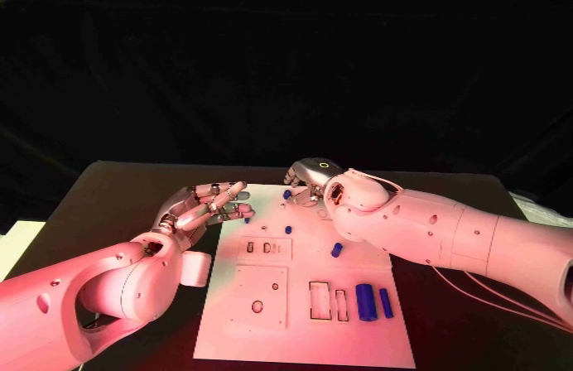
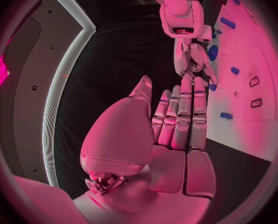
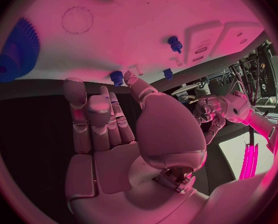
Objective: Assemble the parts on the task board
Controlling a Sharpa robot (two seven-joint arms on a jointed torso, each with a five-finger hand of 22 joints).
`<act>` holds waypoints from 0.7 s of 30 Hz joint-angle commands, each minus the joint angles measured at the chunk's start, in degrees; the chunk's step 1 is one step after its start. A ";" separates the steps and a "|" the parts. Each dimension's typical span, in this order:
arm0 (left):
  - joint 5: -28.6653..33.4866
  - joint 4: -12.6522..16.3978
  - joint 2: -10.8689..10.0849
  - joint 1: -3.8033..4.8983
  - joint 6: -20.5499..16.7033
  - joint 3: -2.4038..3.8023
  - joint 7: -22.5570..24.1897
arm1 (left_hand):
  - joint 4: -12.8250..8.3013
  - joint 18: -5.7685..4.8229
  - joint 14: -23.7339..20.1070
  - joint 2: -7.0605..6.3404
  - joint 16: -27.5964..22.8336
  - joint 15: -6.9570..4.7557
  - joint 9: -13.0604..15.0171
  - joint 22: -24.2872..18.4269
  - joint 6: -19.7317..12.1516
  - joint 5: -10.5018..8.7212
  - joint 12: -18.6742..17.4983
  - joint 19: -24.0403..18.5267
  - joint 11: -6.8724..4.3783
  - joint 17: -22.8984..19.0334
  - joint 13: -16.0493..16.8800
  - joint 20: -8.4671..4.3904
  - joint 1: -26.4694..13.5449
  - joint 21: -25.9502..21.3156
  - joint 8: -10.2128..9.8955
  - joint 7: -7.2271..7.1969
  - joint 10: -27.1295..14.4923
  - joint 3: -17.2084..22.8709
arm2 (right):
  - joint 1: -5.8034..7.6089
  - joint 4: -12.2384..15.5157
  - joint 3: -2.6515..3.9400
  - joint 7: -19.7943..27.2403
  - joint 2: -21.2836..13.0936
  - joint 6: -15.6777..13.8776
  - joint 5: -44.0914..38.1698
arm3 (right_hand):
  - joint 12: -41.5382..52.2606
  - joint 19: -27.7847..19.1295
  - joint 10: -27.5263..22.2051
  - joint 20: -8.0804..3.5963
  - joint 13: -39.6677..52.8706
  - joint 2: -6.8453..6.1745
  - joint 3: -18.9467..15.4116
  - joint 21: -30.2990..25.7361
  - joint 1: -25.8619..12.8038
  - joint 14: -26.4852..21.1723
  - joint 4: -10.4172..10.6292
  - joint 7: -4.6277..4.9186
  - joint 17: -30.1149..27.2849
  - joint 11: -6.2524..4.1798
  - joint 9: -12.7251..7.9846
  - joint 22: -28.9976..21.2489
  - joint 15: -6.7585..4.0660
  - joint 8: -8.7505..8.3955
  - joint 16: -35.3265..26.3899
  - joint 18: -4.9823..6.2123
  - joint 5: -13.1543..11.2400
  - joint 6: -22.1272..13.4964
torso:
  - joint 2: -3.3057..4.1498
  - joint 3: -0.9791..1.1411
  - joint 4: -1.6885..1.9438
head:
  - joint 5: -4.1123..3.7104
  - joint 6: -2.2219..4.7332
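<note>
On the black table, white task board (image 1: 245,325) with small blue parts (image 1: 365,301), left hand (image 1: 205,206) empty, right hand's (image 1: 313,175) grasp unclear.

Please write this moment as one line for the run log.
left hand: open, at board edge | right hand: open, over far end | parts: loose

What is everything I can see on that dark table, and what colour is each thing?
Black table: one, black, under everything.
White rectangular task board: one, white, middle of the table, with several slots cut in it.
Long blue cylinder parts: two, blue, lying side by side on the board's near right part.
Small blue peg parts: several, blue, scattered over the board's middle and far end; exact count cannot be told.
Blue toothed gear part: one, blue, on the board near the right hand.
Left hand: one, silver, over the board's left edge, holding nothing.
Right hand: one, silver, over the board's far end.
</note>
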 commanded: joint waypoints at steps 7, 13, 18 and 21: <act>0.04 -0.06 -0.61 0.09 1.25 0.05 0.10 | -0.50 0.52 -0.52 0.43 -0.34 -0.01 -0.04 -0.09 -0.13 -0.18 -0.38 -0.31 0.43 0.12 -0.06 -0.02 0.32 -0.41 -0.37 0.43 -0.26 -0.03 | 0.64 10.59 0.65 1.13 -10.37 -2.59 7.28 | 6.03 6.85 11.31 -1.37 2.34 -0.09 -0.39 8.95 1.36 3.40 0.74 -0.84 13.24 -2.19 0.28 13.40 -1.46 0.35 9.85 -1.80 2.84 2.89 | -0.15 0.03 -0.54 | -0.26 0.51; 0.06 -0.10 -0.94 0.09 1.28 0.04 0.10 | -0.50 0.52 -0.52 0.43 -0.34 -0.01 -0.04 -0.09 -0.13 -0.18 -0.38 -0.31 0.43 0.12 -0.06 -0.02 0.32 -0.41 -0.37 0.43 -0.26 -0.03 | 1.20 15.65 0.84 -0.02 -17.05 1.92 13.74 | 17.76 11.29 19.18 -3.12 11.69 -2.53 -4.44 15.49 0.44 4.72 2.18 -2.44 23.29 -4.40 0.14 23.43 -3.24 0.21 16.91 -3.54 7.72 2.67 | -0.26 0.25 -1.20 | -0.42 1.00; 0.08 -0.25 -0.87 0.09 1.47 0.04 0.05 | -0.54 0.52 -0.56 0.42 -0.39 0.00 -0.04 -0.10 -0.15 -0.19 -0.41 -0.34 0.44 0.14 -0.06 -0.01 0.32 -0.43 -0.39 0.43 -0.28 -0.03 | 1.37 16.49 0.89 -1.21 -20.24 4.75 15.65 | 52.98 13.36 17.80 -2.74 49.56 -1.73 -8.60 19.71 1.35 5.42 4.38 -1.98 32.03 -3.93 0.11 30.17 -2.61 0.28 22.33 -4.63 9.53 1.73 | -0.33 0.45 -1.55 | -0.43 1.26; 0.08 -0.35 -0.85 0.08 1.55 0.04 0.05 | -0.54 0.52 -0.56 0.42 -0.39 0.00 -0.04 -0.10 -0.15 -0.19 -0.41 -0.34 0.44 0.14 -0.06 -0.01 0.32 -0.43 -0.39 0.43 -0.28 -0.03 | 1.37 16.18 0.90 -1.83 -20.99 5.49 15.51 | 62.12 13.68 17.21 -1.99 59.85 -1.01 -10.12 20.72 2.14 5.63 5.27 -1.56 34.35 -3.38 0.19 31.71 -2.32 0.44 23.64 -4.92 9.82 1.36 | -0.31 0.61 -1.65 | -0.43 1.26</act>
